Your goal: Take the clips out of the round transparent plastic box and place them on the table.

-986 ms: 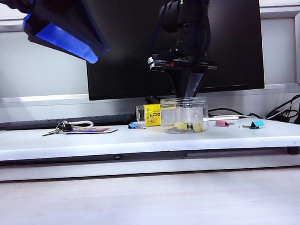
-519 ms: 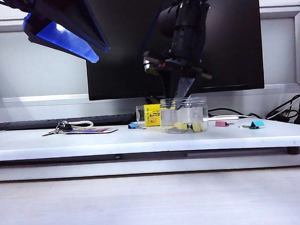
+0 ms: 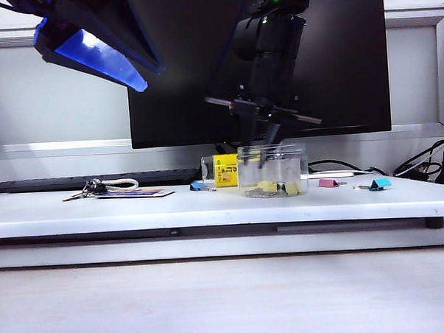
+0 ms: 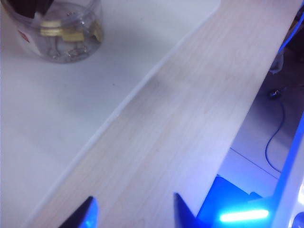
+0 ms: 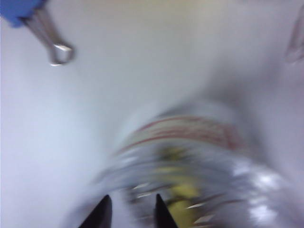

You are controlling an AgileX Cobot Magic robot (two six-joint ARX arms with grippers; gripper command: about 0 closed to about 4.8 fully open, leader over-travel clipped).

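The right pincer (image 3: 264, 151) hangs tilted over the mouth of the round transparent plastic box (image 3: 272, 170), its fingertips (image 5: 101, 213) a modest gap apart and gripping nothing. The pale-yellow clips (image 3: 276, 187) lie on the bottom of the box, which stands mid-counter (image 3: 135, 211). The box's white label patch (image 4: 27, 39) shows a red mark too small to read. The left pincer (image 4: 134, 213) is about half open and empty, high at the exterior view's left. A yellow-labelled bottle (image 3: 219, 170) stands just beside the box, its print illegible.

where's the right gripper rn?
Exterior view, right of centre: right gripper is dipped into the mouth of the round transparent plastic box, above the clips.
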